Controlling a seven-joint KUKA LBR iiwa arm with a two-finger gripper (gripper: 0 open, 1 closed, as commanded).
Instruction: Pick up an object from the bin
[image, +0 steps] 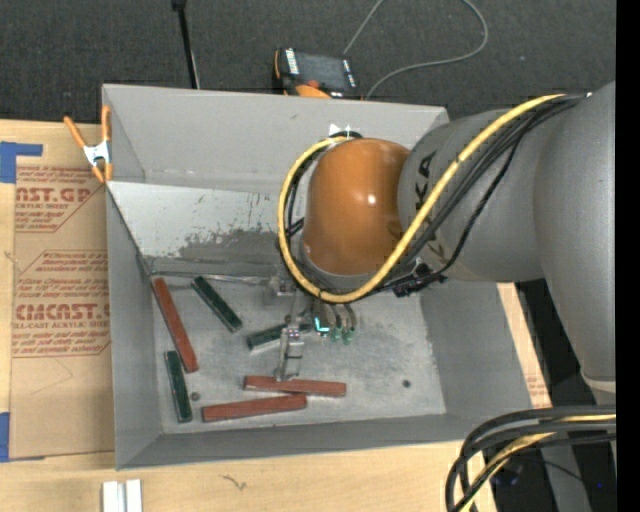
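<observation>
Gripper (292, 356) is low over the middle of the bin (405, 350) floor, under the orange wrist cover (350, 205). Spread or pressed together: cannot tell. Short dark green stick (264, 338) lies just to its left, one end at the gripper; contact unclear. Two red-brown sticks (296, 385) lie nearby toward the near edge. A long red-brown stick (172, 322) and other green sticks (217, 303) lie toward the left wall. Judgement: gripper is down at the floor, nothing visibly lifted; grasp and lift remain.
</observation>
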